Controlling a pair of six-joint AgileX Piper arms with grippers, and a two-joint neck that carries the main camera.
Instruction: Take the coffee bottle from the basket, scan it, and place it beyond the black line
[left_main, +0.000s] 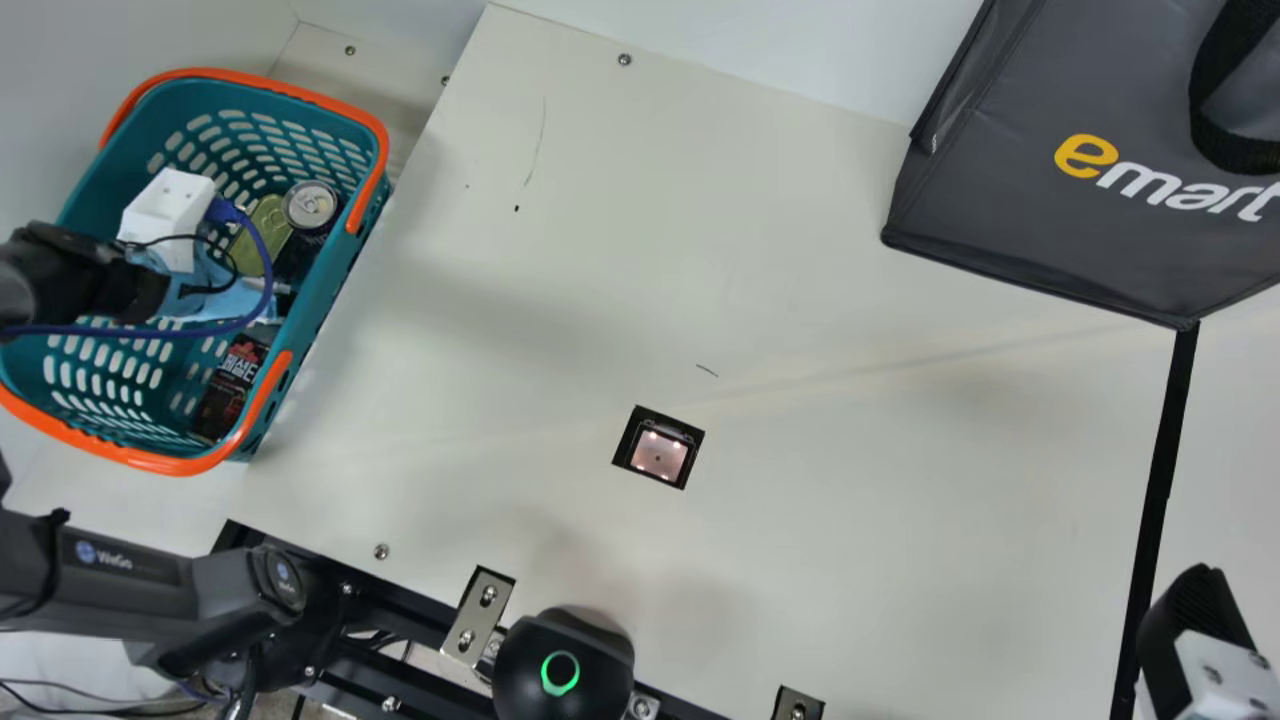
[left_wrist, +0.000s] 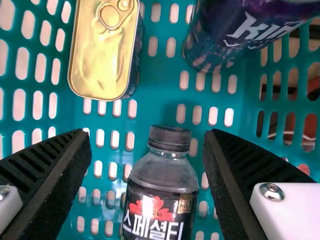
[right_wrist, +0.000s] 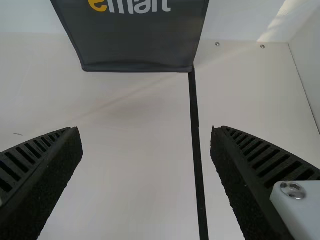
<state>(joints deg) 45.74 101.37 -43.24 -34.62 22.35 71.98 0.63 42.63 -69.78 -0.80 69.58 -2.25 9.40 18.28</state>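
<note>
The right gripper (right_wrist: 146, 134) and left gripper (left_wrist: 147, 141), both black and ribbed, stand wide and unladen; if the left closes too high, the clear, dark-labelled plastic coffee bottle (left_wrist: 162, 187) could slip. It is in the teal plastic basket (left_main: 342, 265), with a gold rectangular tin (left_wrist: 102, 55) and dark purple metal can (left_wrist: 217, 35) beyond

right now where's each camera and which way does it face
Main view: on neck, looking down on table, basket, bag; both arms, partly.
Left wrist view: on that wrist, down into basket; left end effector, open.
Right wrist view: on that wrist, slanting across table; right end effector, open.
Main and right wrist views share the bag and black line.
</note>
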